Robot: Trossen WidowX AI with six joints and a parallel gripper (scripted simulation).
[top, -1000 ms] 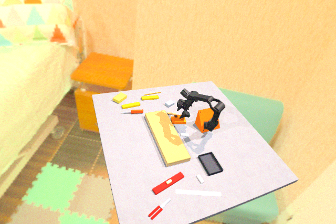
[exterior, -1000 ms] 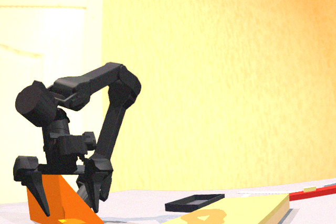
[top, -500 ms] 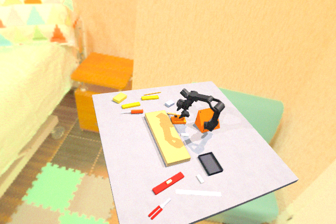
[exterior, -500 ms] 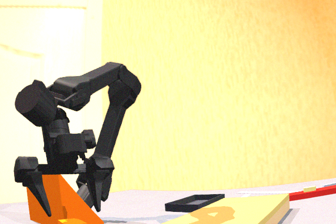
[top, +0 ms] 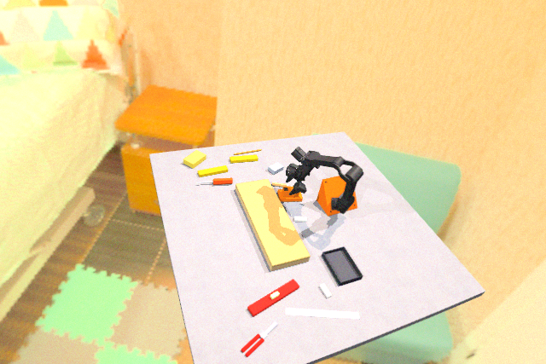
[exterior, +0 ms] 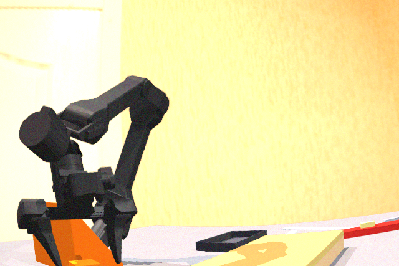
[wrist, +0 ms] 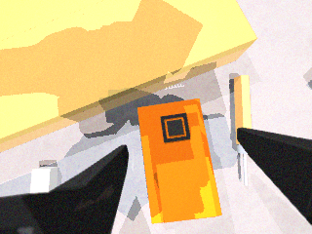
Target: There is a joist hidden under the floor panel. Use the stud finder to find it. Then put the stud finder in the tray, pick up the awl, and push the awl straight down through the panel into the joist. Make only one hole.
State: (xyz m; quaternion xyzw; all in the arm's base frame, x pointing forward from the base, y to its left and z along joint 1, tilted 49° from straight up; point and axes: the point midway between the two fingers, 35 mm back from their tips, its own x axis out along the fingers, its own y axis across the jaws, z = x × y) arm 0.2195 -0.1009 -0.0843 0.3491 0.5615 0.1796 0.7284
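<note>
Beside the floor panel, under the wide-open, empty gripper, the stud finder is seen lying flat as a small orange block with a dark square window, judged rigid and light, best clasped across its long sides.

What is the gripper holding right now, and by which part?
Nothing. The gripper is open, its fingers on either side of the orange stud finder lying on the table, not closed on it.
</note>
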